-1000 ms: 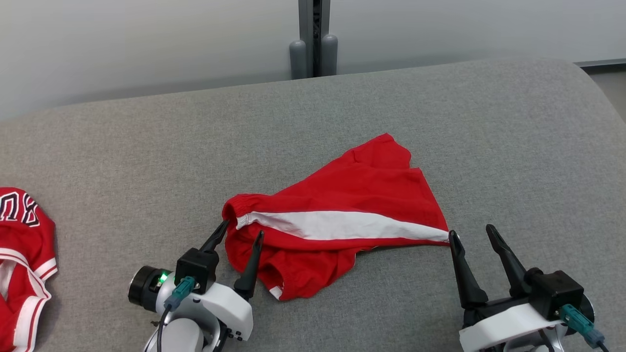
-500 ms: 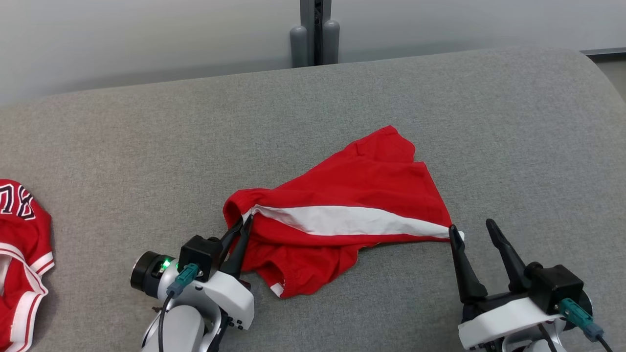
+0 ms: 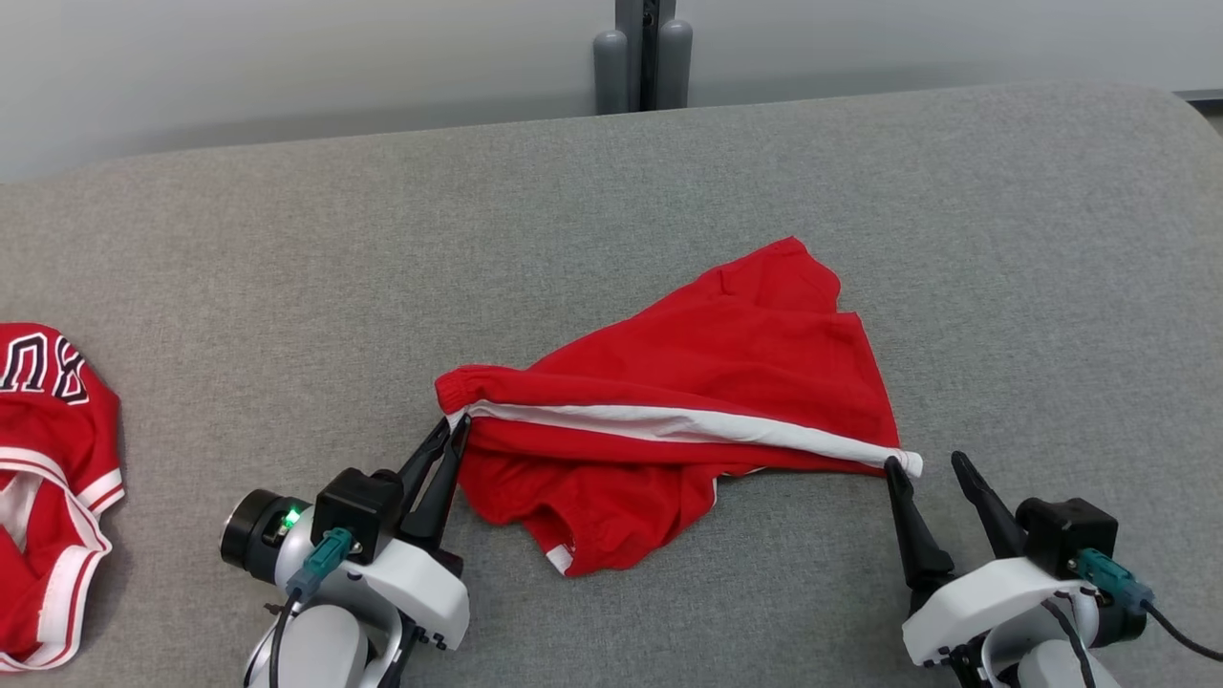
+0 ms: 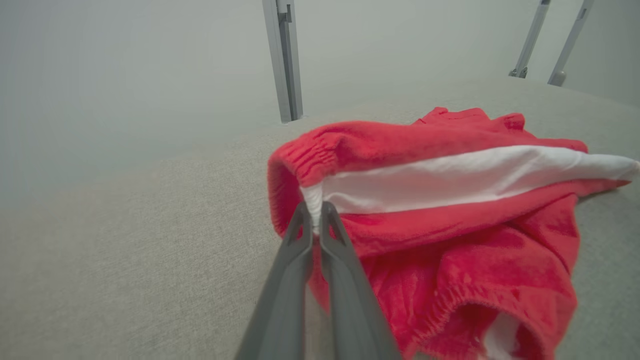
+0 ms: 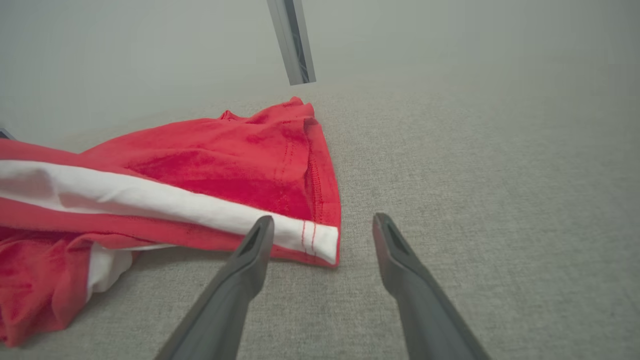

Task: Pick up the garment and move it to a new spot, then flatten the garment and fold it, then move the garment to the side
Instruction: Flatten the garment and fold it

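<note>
Barely started: red shorts (image 3: pixel 688 382) lie crumpled on the grey tabletop (image 3: pixel 287 287).
Left pincer (image 3: pixel 457 427) grips the waistband (image 3: pixel 461 390); right pincer (image 3: pixel 925 462) gapes around the hem corner (image 3: pixel 911 463); lifting, flattening, folding remain.

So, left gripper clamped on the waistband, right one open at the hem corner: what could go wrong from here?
The left gripper pinches only the waistband edge of the red shorts, at the end of the white stripe; a pull might slip it free.
The right gripper stands open with the hem corner close to one finger, so closing may catch little cloth.
The near layer lies bunched; lifting could carry that twist along.
</note>
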